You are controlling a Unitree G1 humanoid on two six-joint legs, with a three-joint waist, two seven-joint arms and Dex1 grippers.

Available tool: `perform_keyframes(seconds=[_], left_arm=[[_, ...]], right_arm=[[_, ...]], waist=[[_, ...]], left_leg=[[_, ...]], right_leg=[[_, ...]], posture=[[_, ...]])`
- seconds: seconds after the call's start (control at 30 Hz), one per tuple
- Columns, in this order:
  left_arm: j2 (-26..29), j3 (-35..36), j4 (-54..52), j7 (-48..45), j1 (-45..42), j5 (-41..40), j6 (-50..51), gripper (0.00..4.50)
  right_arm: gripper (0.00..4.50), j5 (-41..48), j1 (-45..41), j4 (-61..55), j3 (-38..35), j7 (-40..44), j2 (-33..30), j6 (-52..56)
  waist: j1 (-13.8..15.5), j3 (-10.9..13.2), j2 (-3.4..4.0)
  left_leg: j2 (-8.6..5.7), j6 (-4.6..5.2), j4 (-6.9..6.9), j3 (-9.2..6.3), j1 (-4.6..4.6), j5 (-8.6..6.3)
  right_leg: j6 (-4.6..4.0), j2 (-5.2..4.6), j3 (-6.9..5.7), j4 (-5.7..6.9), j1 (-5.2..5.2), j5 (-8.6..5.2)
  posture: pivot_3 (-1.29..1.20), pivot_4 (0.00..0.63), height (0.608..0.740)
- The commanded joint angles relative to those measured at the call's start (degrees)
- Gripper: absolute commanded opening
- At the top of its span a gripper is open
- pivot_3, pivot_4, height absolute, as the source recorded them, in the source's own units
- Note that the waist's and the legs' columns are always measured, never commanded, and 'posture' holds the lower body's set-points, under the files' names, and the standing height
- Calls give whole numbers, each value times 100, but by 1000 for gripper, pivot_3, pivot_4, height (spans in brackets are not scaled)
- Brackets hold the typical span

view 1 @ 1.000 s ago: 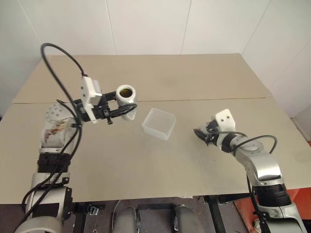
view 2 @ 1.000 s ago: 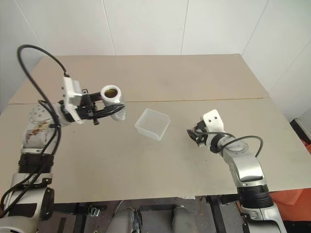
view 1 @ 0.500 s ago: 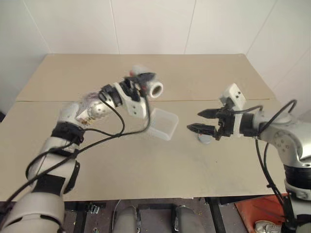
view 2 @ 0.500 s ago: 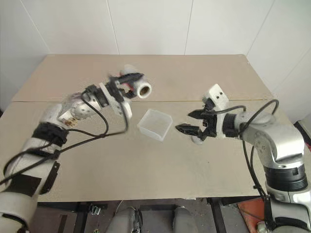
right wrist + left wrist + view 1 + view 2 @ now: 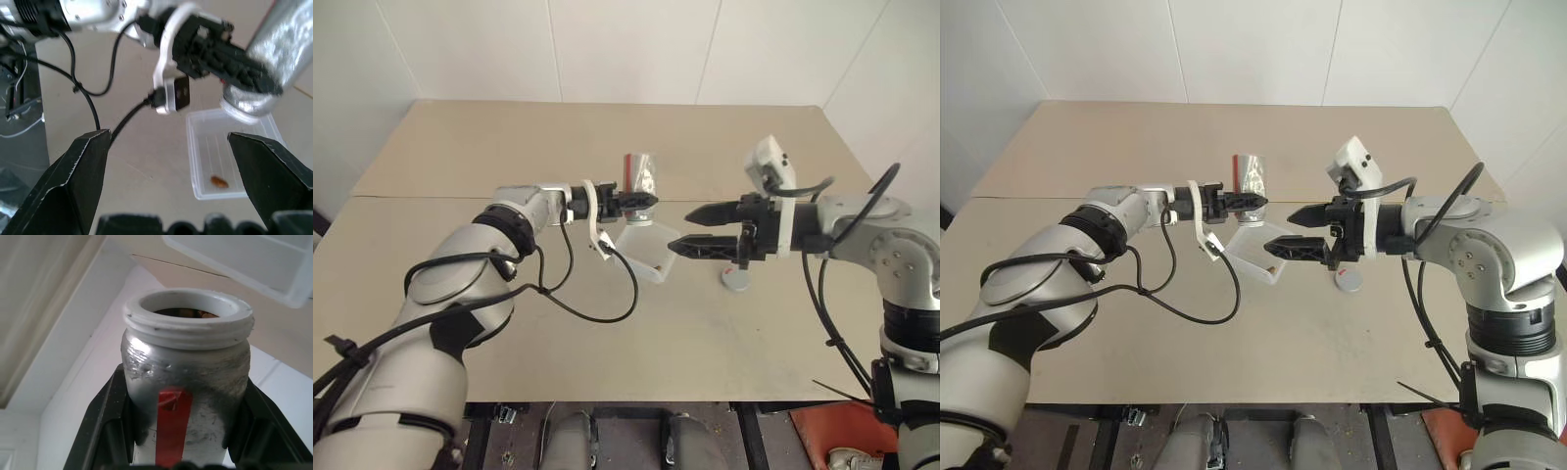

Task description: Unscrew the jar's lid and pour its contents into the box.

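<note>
No readable writing or brand on anything I can see; the only marking is a strip of red tape running down the side of the jar (image 5: pixel 186 396).

The jar is an opaque cylinder, scuffed and silvery all over, with a thick white threaded neck. Its mouth is uncapped, and in the left wrist view I make out the contents (image 5: pixel 188 312), dark brown bits, just inside the rim. The left gripper (image 5: pixel 641 201) has its two black fingers clamped on the jar's sides. In the left eye view the jar sits just above frame centre, upended, mouth toward the box (image 5: pixel 651 257) directly beneath it.

The box is a square translucent white tub with rounded corners and low walls, resting on the matte tan table (image 5: pixel 607 333). The right wrist view shows one small brown bit (image 5: pixel 219 182) lying on the box floor.

The right gripper (image 5: pixel 690 227), right of centre, points across at the box with its fingers spread wide and holding nothing.

The lid (image 5: pixel 736 281), a flat round grey cap, lies on the table just below the right gripper, beside the box but apart from it.
</note>
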Motion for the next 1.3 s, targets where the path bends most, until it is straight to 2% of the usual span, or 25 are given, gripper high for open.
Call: perform_keyframes(seconds=[0.03,0.1,0.2,0.3,0.47,0.57,0.63,0.73,0.77,0.87,0.97,1.07,1.3], left_arm=[[80,57,-7,58,-92,-320,-90,1948],[148,117,16,-1,-72,-491,-156,1948],[304,551,64,-359,9,-1191,-612,1948],[569,1305,-12,-1071,218,-2317,-1397,1948],[633,3226,-177,-3666,1039,-5419,-2689,1948],[392,4525,-1443,-5938,2148,-8182,-1642,1948],[370,5070,-2554,-6996,2826,-9443,-543,1948],[306,5787,-4190,-7775,3737,-11063,1592,1948],[284,5927,-4531,-7825,3897,-11308,2058,1948],[198,6160,-5310,-7932,4526,-11576,2628,1948],[-5,6357,-5647,-7913,4928,-11690,2936,1948],[-235,6513,-5547,-8075,5111,-11730,2834,1948],[-607,6431,-4656,-8180,5052,-11096,2094,1948]], right_arm=[[4465,123,88,-254,-244,-214,-15,11],[4465,153,124,-255,-269,-269,-15,10],[4465,135,215,-292,-282,-281,-32,-131],[4465,-35,371,-375,-265,-311,43,-552],[4465,-275,512,-397,-83,-294,192,-1190],[4465,-609,623,-437,93,-323,281,-1703],[4465,-986,749,-472,246,-327,327,-2238],[4465,-1223,867,-421,333,-293,440,-2672],[4465,-1245,886,-402,334,-279,453,-2711],[4465,-1326,920,-355,351,-283,506,-2832],[4465,-1370,945,-341,362,-294,539,-2886],[4465,-1379,965,-373,351,-322,570,-2867],[4465,-1313,958,-465,311,-371,609,-2773]], waist=[[-2,0,0],[-8,0,0],[-22,0,0],[-44,0,0],[-78,0,0],[-89,-2,4],[-119,-3,4],[-185,-2,4],[-197,-2,4],[-198,-3,4],[-189,-2,4],[-184,-3,4],[-145,-3,5]], left_leg=[[1,7,2,0,0,-4],[1,9,6,0,0,-5],[2,10,10,-1,1,-6],[3,9,13,-1,2,-5],[5,-11,20,2,4,7],[7,-23,29,5,5,14],[11,-32,43,4,1,20],[12,-32,59,2,-1,19],[11,-31,63,0,-1,19],[9,-30,65,-10,8,19],[9,21,62,-12,67,-12],[9,28,61,-11,88,-17],[8,24,61,-8,106,-14]], right_leg=[[0,0,0,2,0,0],[0,0,1,4,-1,0],[-1,-1,2,5,-1,0],[-1,-1,2,7,-1,1],[-1,-3,2,12,1,2],[1,-3,4,16,4,3],[3,-2,6,26,5,3],[5,1,14,38,4,3],[6,0,15,44,4,2],[7,2,15,52,13,3],[7,4,10,42,80,2],[7,2,8,-1,105,5],[1,5,10,-1,118,16]], posture=[[0,150,740],[0,150,740],[0,150,740],[0,150,740],[0,150,740],[0,150,740],[0,150,740],[0,150,740],[0,150,740],[0,150,740],[0,150,740],[0,150,740],[0,150,740]])
